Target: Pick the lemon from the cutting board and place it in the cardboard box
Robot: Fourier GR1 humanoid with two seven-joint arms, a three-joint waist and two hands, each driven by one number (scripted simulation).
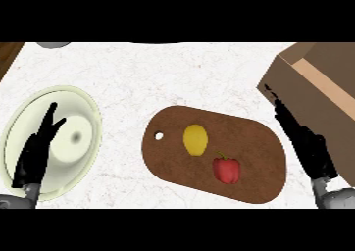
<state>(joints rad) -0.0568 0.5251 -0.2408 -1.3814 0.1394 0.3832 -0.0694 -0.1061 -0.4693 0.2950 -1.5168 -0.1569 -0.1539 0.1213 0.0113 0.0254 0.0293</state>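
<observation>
**A:** Lemon point(195, 139) first: where does it sit in the head view?

**B:** On the cutting board point(173, 157), toward the board's far-left part, near the small hanging hole. It is untouched, a smooth yellow oval lying on its side. Just beside it, toward the board's near-right, lies a red bell pepper point(226, 169) with a green stem.

**A:** And the hands?

**B:** The right hand point(305, 142) lies along the board's right edge, fingers straight and together, holding nothing; it reaches up toward the cardboard box point(318, 78) at the worktop's far-right corner. The left hand point(36, 152) rests over a pale green plate point(83, 105) near the worktop's left edge, fingers spread and empty.

**A:** So which step is this?

**B:** I judge the pick has not begun. The next move calls for the right hand to swing leftward over the board and curl round the lemon without nudging the pepper, then carry it up to the box.

**A:** Materials?

**B:** The board is dark brown wood, an elongated rounded slab. The worktop is white, faintly veined stone. The box is plain tan card; its opening seems to face up, though only part of it shows.
</observation>
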